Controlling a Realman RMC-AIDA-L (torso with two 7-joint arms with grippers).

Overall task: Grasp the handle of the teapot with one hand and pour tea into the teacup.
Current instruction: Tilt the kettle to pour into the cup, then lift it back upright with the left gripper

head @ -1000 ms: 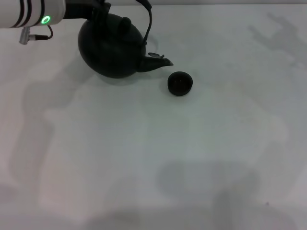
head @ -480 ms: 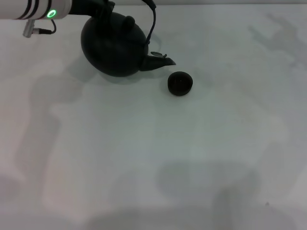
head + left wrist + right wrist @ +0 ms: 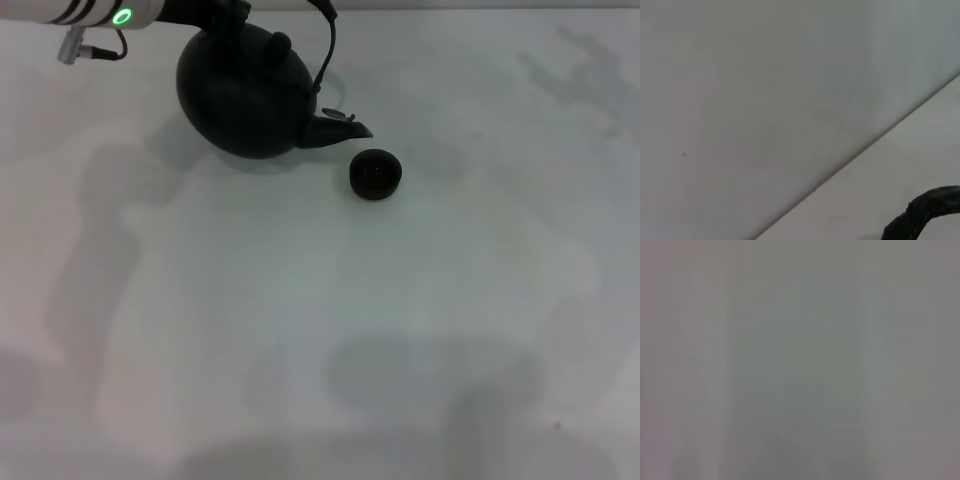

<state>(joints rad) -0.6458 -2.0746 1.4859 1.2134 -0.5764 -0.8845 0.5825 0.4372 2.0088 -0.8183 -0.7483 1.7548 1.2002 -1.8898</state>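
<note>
The black teapot (image 3: 245, 95) hangs at the far left of the table, tilted, its spout (image 3: 345, 130) pointing right and ending just up-left of the teacup (image 3: 375, 174). The small dark teacup stands upright on the table. The thin dark handle (image 3: 326, 55) arches up past the picture's top edge. My left gripper (image 3: 215, 8) sits at that edge above the pot, gripping the handle where it leaves the frame. A dark curved piece of the handle (image 3: 925, 215) shows in the left wrist view. My right gripper is out of view.
The white table (image 3: 320, 320) spreads wide in front of and to the right of the cup. The left forearm (image 3: 100, 12) with its green light crosses the far left corner. The right wrist view shows only a plain grey surface.
My left arm has carried the teapot to the right, bringing the spout closer to the teacup. The cup has stayed in place.
</note>
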